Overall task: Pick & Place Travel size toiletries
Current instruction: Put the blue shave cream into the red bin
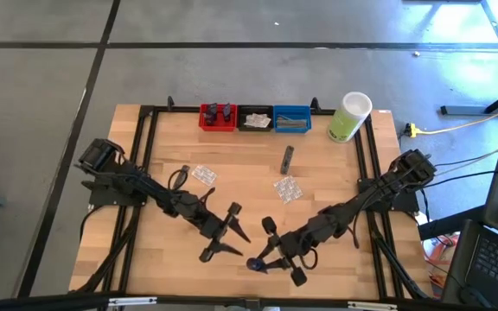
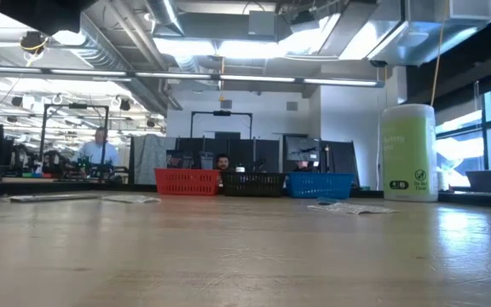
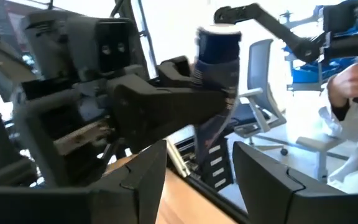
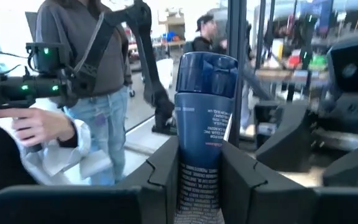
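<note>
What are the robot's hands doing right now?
Right gripper jaws shut on navy tube, near table's front edge. Left gripper jaws open, empty, facing it. Nothing between them.

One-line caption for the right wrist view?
Right gripper holds a navy tube upright, people standing behind.

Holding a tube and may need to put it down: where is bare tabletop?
Bare wood lies between the red bin and the left arm, and along the right side below the green container. Mid-table is crowded: clear packets, grey sachet. At the near edge the left gripper faces the right gripper, holding the navy tube.
</note>
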Controlling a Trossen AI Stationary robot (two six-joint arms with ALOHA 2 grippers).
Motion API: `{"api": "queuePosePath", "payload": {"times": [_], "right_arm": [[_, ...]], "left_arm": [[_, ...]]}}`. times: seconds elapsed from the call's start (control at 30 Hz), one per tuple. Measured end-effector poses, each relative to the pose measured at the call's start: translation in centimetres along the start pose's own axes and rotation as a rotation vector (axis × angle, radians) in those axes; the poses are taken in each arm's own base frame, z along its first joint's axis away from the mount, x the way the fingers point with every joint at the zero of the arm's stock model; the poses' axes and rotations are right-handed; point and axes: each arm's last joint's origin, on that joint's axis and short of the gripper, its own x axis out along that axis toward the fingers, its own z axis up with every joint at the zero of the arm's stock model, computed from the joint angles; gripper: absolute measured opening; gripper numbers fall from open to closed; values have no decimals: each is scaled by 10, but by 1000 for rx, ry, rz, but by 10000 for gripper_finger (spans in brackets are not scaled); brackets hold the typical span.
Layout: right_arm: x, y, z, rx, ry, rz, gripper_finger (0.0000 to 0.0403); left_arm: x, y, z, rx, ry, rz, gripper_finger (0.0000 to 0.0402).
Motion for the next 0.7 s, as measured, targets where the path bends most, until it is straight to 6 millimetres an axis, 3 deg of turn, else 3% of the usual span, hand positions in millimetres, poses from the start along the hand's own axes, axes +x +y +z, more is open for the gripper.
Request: {"api": "queuePosePath", "payload": {"times": [0.17, 0.4, 0.7], "right_arm": [[0, -7, 7, -51, -67, 34, 83], [-1, -18, 16, -67, -145, 100, 85], [0, -15, 19, -48, -146, 184, 83]], "left_arm": [[7, 1, 5, -20, -21, -20, 180], [25, 5, -11, -2, 4, -69, 170], [40, 21, -12, 21, -22, -94, 166]]}}
